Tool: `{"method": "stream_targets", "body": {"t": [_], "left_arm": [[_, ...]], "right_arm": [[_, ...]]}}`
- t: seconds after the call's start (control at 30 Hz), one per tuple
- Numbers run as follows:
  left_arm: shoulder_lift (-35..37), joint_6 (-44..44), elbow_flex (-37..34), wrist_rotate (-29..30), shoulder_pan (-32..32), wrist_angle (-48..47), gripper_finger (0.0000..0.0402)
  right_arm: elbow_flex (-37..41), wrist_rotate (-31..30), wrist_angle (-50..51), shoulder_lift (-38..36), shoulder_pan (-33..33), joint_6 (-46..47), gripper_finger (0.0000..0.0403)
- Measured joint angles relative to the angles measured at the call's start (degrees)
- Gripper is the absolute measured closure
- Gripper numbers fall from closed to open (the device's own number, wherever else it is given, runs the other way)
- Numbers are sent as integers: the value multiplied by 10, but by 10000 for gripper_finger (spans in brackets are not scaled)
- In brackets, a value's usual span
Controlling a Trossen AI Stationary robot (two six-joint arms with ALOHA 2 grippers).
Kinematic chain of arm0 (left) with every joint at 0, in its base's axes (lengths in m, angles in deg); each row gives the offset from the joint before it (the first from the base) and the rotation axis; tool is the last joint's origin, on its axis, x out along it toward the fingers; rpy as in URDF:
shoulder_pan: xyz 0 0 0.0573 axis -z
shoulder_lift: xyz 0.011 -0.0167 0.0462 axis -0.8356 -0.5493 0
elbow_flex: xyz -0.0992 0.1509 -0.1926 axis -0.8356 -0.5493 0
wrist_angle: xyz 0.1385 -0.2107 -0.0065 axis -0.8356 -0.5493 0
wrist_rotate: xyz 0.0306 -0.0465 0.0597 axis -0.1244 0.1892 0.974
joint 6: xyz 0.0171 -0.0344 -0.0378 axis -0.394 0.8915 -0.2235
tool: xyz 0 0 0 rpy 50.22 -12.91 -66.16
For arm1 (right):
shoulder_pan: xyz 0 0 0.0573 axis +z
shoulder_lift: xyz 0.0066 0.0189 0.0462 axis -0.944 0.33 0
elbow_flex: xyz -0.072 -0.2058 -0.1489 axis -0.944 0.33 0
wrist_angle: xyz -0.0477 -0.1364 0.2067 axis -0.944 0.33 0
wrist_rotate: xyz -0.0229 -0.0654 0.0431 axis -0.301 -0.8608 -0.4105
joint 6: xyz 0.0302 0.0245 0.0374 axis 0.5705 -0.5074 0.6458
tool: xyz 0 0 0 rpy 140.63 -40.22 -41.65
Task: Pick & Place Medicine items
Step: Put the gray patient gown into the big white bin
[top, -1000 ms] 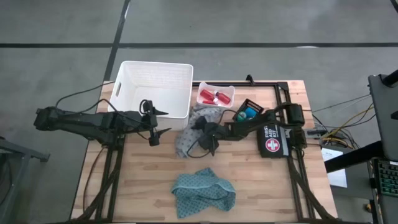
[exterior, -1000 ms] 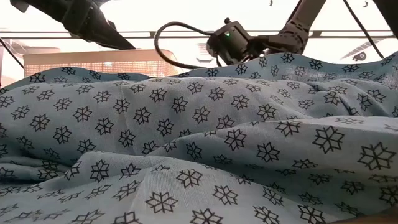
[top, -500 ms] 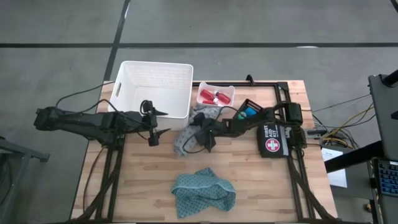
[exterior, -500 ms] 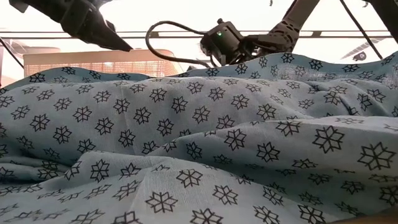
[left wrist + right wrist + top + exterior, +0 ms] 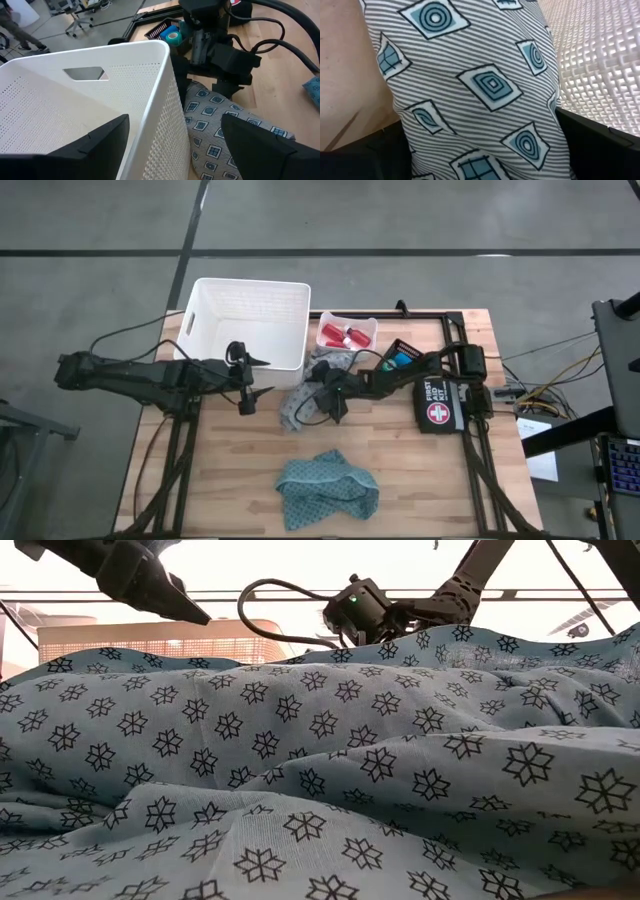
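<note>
My left gripper [image 5: 248,383] hangs with its fingers spread and empty at the near wall of the white bin [image 5: 215,305], just left of the grey cloth [image 5: 298,408]. It is waiting.

Next along, my right gripper [image 5: 328,392] is low over that grey cloth, fingers wide apart, with only striped fabric between them in its wrist view. I see no medicine item in its grasp. The cloth looks soft and limp, so it would bunch if I closed here, and I cannot tell whether anything lies under it.

Just beyond that cloth sits the white tray [image 5: 365,321] with the red bottles [image 5: 345,336] lying on their sides. Their long axes run roughly across the table, left to right; which end carries each cap is too small to tell. I judge them light, rigid and smooth, so likely to roll or squirt out of a pinch. I would take one across the body, near its middle, square to its long axis.

Further right, the black tray [image 5: 401,345] holds the blue container [image 5: 161,31] and the green container [image 5: 173,38]. They are round, with no clear long axis from here. The pouch [image 5: 437,406] is rightmost.
</note>
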Motion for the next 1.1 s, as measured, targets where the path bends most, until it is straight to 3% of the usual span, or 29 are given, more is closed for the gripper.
{"method": "stream_targets", "body": {"t": [0.9,1.1], "left_arm": [[0,0,0,0,0,0,82],[0,0,0,0,0,0,82]], "right_arm": [[-7,8,-4,0,0,35,3],[-7,45,-7,0,0,49,3]]}}
